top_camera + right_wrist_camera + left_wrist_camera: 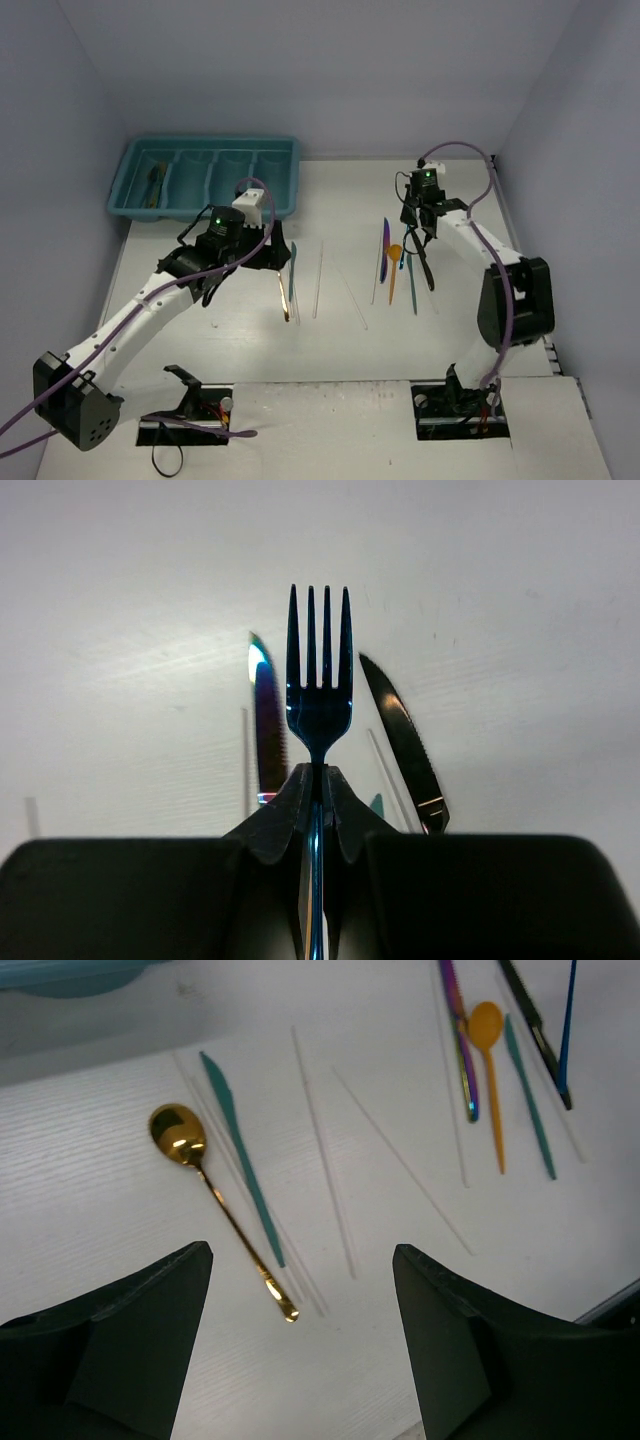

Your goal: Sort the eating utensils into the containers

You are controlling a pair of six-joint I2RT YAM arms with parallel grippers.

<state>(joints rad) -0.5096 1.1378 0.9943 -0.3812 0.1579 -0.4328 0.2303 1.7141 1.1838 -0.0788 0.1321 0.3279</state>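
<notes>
My right gripper [421, 222] is shut on a blue fork [319, 695] and holds it above the table, tines pointing away from the wrist. Under it lie a purple knife [266, 720] and a black knife [405, 740]. My left gripper [302, 1260] is open and empty, high above a gold spoon [215, 1205]. A teal knife [240, 1150] lies beside the spoon. The teal tray [290, 160] stands at the far left. One utensil [155, 185] lies in its leftmost compartment.
Pale translucent sticks [322, 1155] lie mid-table between the two groups. An orange spoon [394, 265] and a slim teal utensil [410, 285] lie by the purple knife [385, 245]. Grey walls close in the table at the back and on both sides.
</notes>
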